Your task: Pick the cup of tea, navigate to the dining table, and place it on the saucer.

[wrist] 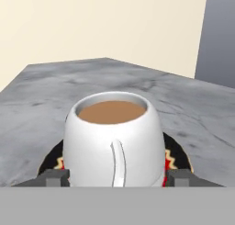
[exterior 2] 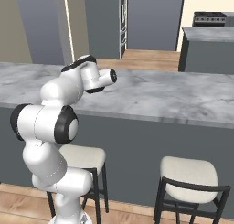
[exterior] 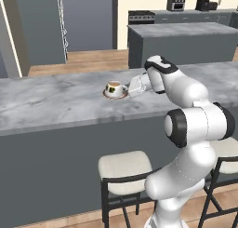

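My fingers stand released either side of the cup of tea, which sits on the saucer on the dining table; I judge it light, rigid, glazed-slippery, spill-prone, best gripped across its body.

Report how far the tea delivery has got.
Done: the cup of tea stands upright on the saucer on the dining table, tea inside. In hand: the gripper sits level with the cup, a fingertip on each side, jaws apparently spread. Left: back the gripper off without tipping the cup.
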{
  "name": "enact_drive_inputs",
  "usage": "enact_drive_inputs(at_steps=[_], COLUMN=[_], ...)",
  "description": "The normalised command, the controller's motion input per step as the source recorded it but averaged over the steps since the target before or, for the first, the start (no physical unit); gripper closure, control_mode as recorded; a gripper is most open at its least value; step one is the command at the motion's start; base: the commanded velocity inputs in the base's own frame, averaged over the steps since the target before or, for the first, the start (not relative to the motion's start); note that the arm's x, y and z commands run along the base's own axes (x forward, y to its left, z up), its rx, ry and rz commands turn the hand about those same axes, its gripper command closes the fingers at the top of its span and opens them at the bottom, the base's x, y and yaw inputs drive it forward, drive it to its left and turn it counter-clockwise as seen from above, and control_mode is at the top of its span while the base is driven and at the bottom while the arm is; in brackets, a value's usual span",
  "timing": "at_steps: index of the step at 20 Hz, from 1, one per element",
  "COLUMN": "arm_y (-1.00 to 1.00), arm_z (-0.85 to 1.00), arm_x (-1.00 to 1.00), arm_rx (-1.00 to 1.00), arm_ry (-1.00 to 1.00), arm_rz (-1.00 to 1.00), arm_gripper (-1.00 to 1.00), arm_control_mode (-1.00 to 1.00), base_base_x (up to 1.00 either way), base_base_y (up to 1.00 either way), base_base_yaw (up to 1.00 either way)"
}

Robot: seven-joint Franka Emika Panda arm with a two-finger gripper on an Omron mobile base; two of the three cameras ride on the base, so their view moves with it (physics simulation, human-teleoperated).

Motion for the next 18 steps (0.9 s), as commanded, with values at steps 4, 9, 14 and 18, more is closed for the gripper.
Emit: enact_drive_inputs(at_steps=[4, 9, 14, 18], arm_y=[0.00, 0.00, -0.03, -0.05], arm_z=[0.01, 0.53, 0.97, 0.56], arm_x=[-0.04, -0.07, -0.43, -0.99], arm_rx=[0.00, 0.01, 0.03, 0.00], arm_ry=[0.00, -0.01, 0.00, 0.00], arm_rz=[0.00, 0.02, 0.07, 0.01], arm_gripper=[-1.00, -1.00, -1.00, -1.00], arm_control_mode=[-1.00, -1.00, -1.00, -1.00], base_base_x=[0.00, 0.00, 0.00, 0.00], base_base_y=[0.00, 0.00, 0.00, 0.00], base_base_yaw=[0.00, 0.00, 0.00, 0.00])
